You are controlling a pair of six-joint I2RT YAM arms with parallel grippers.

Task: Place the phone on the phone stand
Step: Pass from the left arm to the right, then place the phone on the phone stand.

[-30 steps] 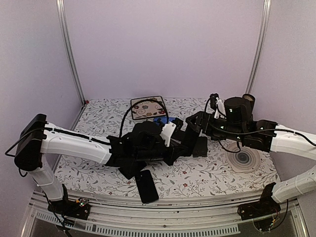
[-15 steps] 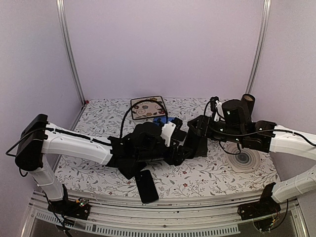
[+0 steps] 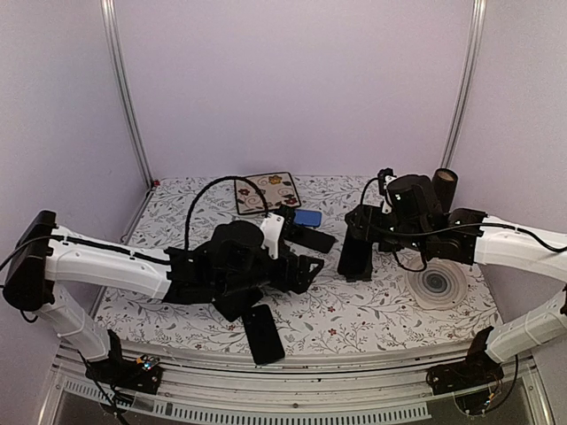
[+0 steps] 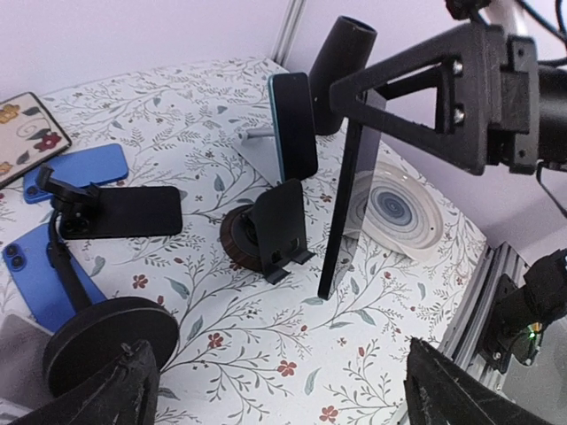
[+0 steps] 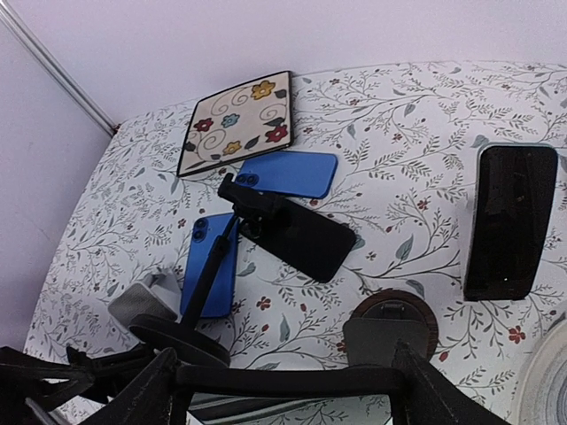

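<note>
My right gripper (image 3: 357, 237) is shut on a black phone (image 4: 342, 212), which it holds upright on edge with the lower end still above the table. In the right wrist view the phone's edge (image 5: 292, 379) spans the gap between the fingers. Just behind and below it stands a small black phone stand (image 4: 282, 226) on a round wooden base, nothing on it. My left gripper (image 3: 297, 266) is open and empty, a short way left of the stand and phone.
A tall round-based stand (image 4: 102, 341) clamps another black phone (image 4: 133, 211). Two blue phones (image 4: 75, 168) (image 4: 40, 274) and a floral tile (image 3: 266, 190) lie behind. A teal phone (image 4: 292, 124) leans upright, near a black cylinder (image 4: 341, 44) and a ringed plate (image 3: 436, 285). One black phone (image 3: 263, 332) lies near the front edge.
My left gripper has opened and drawn back to the left, away from the phone. The right gripper has turned the phone upright and lowered it towards the small stand.
</note>
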